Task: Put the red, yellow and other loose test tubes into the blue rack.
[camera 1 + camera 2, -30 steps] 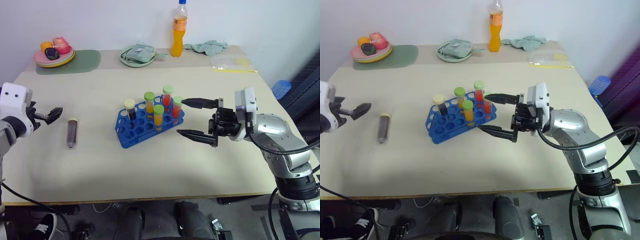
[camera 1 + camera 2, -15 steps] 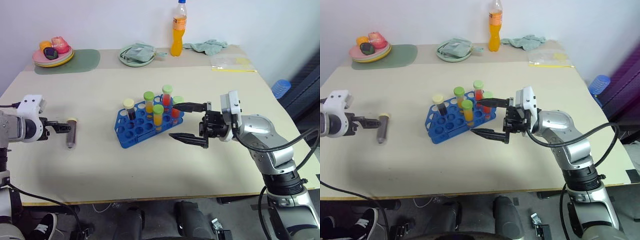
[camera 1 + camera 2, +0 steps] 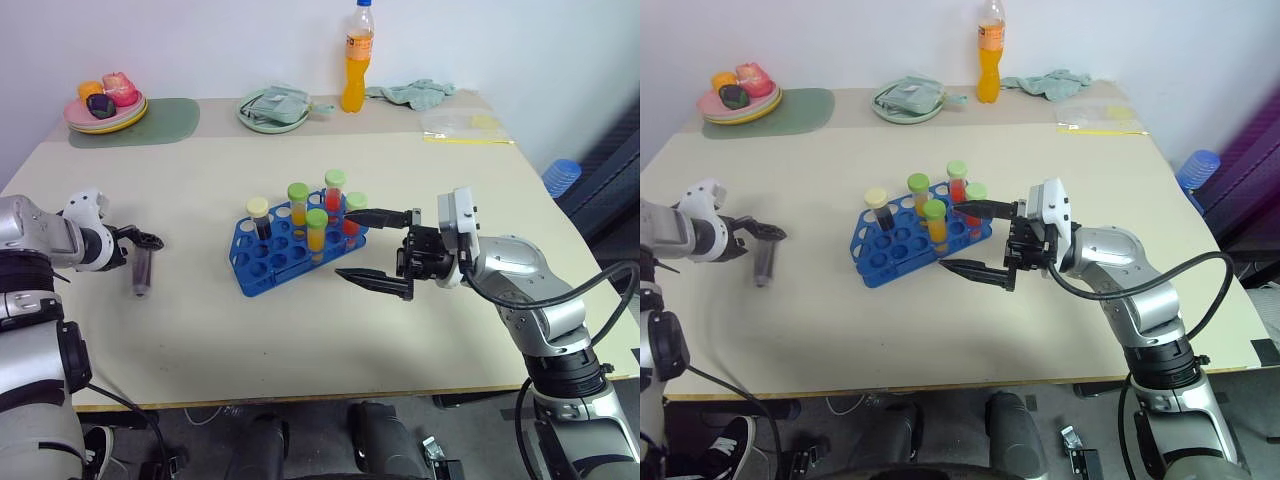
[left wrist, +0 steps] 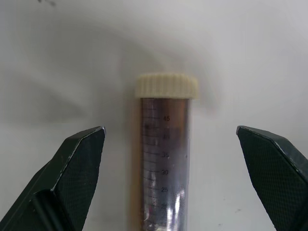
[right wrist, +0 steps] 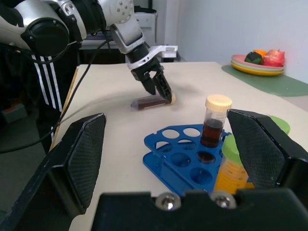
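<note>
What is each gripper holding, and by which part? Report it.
Nothing is held. The left gripper is open, its fingers on either side of the loose tube lying on the table, not touching it. The right gripper is open beside the rack.

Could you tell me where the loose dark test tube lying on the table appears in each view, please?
Left eye view: the loose tube lies at the left, beside the left end effector.
Right eye view: at the left, left of the blue rack.
Left wrist view: centre, cream cap up.
Right wrist view: behind the rack, under the other arm.
Shared landmark: the blue rack.
</note>
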Action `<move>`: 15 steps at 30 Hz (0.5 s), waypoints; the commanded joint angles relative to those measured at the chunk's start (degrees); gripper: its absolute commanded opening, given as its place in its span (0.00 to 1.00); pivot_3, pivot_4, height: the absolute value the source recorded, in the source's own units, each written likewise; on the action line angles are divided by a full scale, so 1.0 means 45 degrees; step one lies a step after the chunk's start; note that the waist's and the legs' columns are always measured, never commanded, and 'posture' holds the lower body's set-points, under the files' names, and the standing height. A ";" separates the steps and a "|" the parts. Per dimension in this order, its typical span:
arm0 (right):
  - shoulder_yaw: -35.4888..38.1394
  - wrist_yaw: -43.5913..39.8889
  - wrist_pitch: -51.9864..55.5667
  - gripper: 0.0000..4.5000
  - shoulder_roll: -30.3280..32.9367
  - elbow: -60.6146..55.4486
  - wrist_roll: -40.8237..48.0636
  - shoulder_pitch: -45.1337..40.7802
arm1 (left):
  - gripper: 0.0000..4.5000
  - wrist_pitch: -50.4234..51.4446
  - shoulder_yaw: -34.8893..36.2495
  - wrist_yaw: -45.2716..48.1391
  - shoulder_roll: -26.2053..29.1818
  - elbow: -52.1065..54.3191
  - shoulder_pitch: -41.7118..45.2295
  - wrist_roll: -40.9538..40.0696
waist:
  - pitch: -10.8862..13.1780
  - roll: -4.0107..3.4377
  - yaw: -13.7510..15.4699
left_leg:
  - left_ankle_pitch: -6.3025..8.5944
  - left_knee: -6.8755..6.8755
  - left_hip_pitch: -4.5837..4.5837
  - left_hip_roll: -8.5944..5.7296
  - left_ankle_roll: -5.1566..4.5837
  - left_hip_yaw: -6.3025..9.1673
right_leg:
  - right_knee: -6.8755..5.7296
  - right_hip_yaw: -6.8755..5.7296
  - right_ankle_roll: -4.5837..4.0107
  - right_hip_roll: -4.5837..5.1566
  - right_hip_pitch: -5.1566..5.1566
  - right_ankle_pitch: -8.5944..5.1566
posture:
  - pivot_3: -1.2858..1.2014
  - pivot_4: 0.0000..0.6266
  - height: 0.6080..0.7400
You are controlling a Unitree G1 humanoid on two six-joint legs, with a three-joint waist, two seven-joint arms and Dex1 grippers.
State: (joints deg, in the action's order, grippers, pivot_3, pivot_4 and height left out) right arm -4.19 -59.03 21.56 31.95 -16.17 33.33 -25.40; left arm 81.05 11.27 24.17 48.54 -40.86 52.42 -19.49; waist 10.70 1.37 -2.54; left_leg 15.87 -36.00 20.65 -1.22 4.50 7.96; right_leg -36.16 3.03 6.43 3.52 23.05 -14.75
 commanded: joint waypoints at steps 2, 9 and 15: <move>0.0021 0.0071 -0.0042 0.99 -0.0107 -0.0525 0.0055 0.0061 | 1.00 0.0258 -0.1141 0.1151 0.0573 -0.0336 0.0400 0.0187 | 0.0000 0.0000 0.0002 | 0.0000 -0.0001 0.0002 -0.0001 0.0000 -0.0002 | 0.0002 0.0000 0.0000 0.0001 -0.0001 0.0000 | 0.52 0.24 1.00; 0.0042 0.0314 -0.0032 1.00 -0.0283 -0.0552 -0.0007 0.0151 | 0.61 -0.0658 -0.1729 0.1797 0.0507 -0.1770 0.0945 0.0728 | 0.0000 -0.0001 0.0006 | 0.0000 -0.0002 -0.0003 -0.0003 0.0000 -0.0003 | -0.0004 0.0000 0.0001 0.0001 -0.0002 -0.0001 | 0.52 0.24 1.00; 0.0075 0.0620 -0.0076 1.00 -0.0357 -0.0742 -0.0158 0.0411 | 0.17 -0.1816 -0.0571 0.0653 0.0399 -0.2510 0.1336 0.0960 | 0.0000 0.0001 0.0023 | -0.0001 -0.0009 -0.0007 -0.0004 0.0000 0.0000 | -0.0003 -0.0002 0.0002 0.0002 -0.0012 -0.0001 | 0.52 0.24 1.00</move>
State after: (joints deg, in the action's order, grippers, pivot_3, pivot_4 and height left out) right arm -4.27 -56.72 21.69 30.56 -17.03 32.48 -23.25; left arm 76.12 5.09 30.83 49.93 -51.50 56.93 -16.05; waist 10.70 1.37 -2.44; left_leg 15.86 -36.04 20.61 -1.24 4.50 7.96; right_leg -36.17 3.02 6.44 3.53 23.01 -14.75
